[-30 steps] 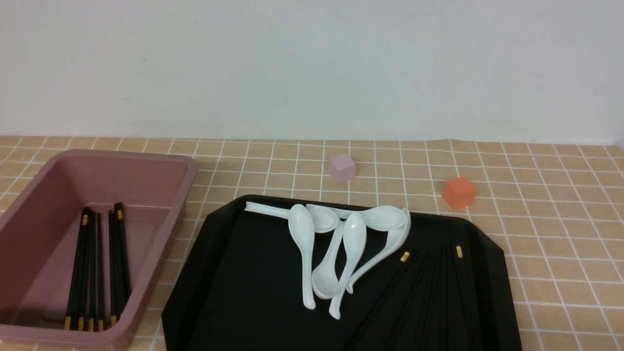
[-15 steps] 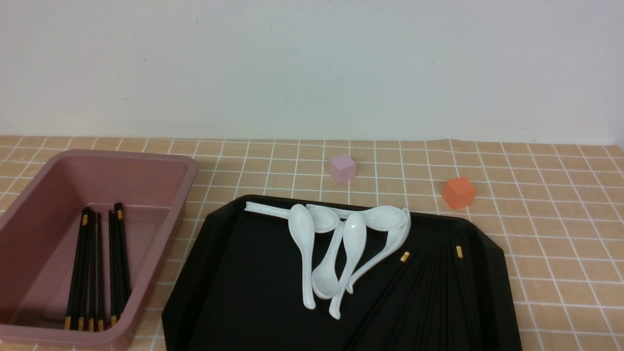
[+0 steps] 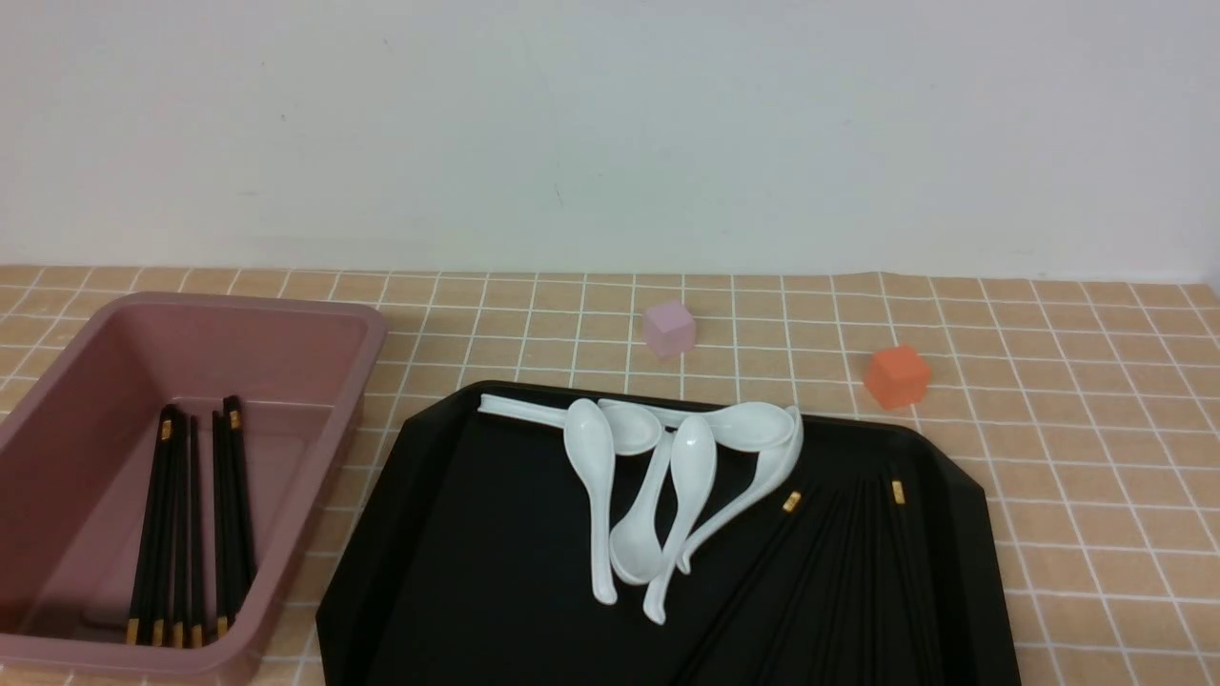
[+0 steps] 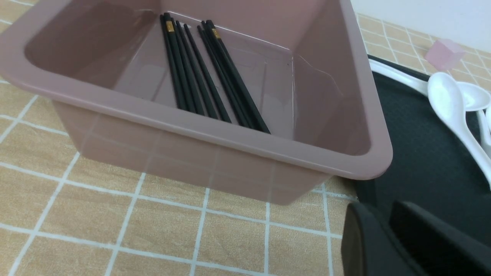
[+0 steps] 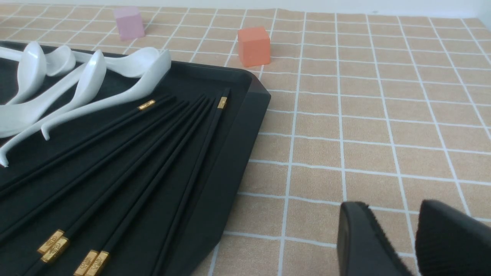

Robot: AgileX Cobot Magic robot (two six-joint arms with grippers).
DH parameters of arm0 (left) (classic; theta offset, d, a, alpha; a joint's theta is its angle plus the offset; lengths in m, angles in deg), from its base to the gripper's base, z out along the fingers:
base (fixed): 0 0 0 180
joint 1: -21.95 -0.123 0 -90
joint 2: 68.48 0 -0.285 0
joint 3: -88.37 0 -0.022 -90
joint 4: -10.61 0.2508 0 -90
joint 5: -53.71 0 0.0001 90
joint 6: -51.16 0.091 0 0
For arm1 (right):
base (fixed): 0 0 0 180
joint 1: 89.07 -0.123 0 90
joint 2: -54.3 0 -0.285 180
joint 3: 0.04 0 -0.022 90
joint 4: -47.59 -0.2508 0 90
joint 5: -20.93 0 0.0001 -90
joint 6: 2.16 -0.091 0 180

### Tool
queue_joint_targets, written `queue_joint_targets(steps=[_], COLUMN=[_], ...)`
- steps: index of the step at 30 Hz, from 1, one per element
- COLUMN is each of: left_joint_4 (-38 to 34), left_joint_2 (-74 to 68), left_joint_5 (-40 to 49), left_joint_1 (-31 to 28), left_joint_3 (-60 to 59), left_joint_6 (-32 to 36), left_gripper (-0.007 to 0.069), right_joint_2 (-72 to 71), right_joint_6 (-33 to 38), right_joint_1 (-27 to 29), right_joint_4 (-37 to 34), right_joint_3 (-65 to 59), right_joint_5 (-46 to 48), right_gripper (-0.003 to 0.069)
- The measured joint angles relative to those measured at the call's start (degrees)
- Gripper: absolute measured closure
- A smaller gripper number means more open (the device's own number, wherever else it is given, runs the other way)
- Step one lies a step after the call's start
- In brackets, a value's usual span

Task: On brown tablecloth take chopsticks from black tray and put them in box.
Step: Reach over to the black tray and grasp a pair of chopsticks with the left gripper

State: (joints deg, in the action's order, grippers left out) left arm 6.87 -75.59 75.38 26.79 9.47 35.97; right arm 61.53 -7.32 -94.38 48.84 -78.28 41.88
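The brown tablecloth (image 5: 364, 115) looks like matt woven cloth printed with thin white lines. The box (image 4: 215, 134) is smooth, slightly translucent pink plastic, while the black tray (image 3: 496, 534) and chopsticks (image 5: 161, 153) look matt beside glazed white spoons (image 3: 596, 457).
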Motion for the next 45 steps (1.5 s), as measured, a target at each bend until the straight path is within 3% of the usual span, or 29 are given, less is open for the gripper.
queue_joint_targets(steps=[4, 8, 13, 18, 24, 30, 34, 39, 42, 45], left_joint_4=[0.0, -7.1, -30.5, -41.0, -43.2, -40.1, -31.5, -19.0, -18.2, -21.9], left_joint_2=[0.0, 0.0, 0.0, 0.0, 0.0, -4.1, -18.4, -42.2, -52.4, -59.5], left_joint_5=[0.0, 0.0, -0.1, -1.6, -6.7, -4.3, 10.4, 35.1, 40.7, 42.2], left_joint_1=[0.0, 0.0, 0.0, 0.0, 0.0, -0.1, -0.1, -0.1, -0.1, 1.3], left_joint_3=[0.0, 0.0, 0.0, 0.0, 0.7, 14.1, 27.2, 44.4, 49.8, 52.1], left_joint_6=[0.0, -4.5, -19.1, -22.9, -22.9, -16.9, -11.1, -1.8, 2.3, 6.5], left_gripper=[0.0511, 0.0511, 0.0504, 0.0501, 0.0538, 0.0637, 0.0637, 0.0637, 0.0637, 0.0637], right_joint_2=[0.0, 0.0, 0.0, 0.0, 0.0, 0.0, 0.0, 0.0, 0.0, 0.0], right_joint_6=[0.0, 0.0, 0.0, 0.0, 0.0, 0.0, 0.0, 0.0, 0.0, 0.0], right_joint_1=[0.0, 0.0, 0.0, 0.0, 0.0, 0.0, 0.0, 0.0, 0.0, 0.0], right_joint_4=[0.0, 0.0, 0.0, 0.0, 0.0, 0.0, 0.0, 0.0, 0.0, 0.0], right_joint_3=[0.0, 0.0, 0.0, 0.0, 0.0, 0.0, 0.0, 0.0, 0.0, 0.0], right_joint_5=[0.0, 0.0, 0.0, 0.0, 0.0, 0.0, 0.0, 0.0, 0.0, 0.0], right_gripper=[0.0419, 0.0419, 0.0419, 0.0419, 0.0419, 0.0419, 0.0419, 0.0419, 0.0419, 0.0419])
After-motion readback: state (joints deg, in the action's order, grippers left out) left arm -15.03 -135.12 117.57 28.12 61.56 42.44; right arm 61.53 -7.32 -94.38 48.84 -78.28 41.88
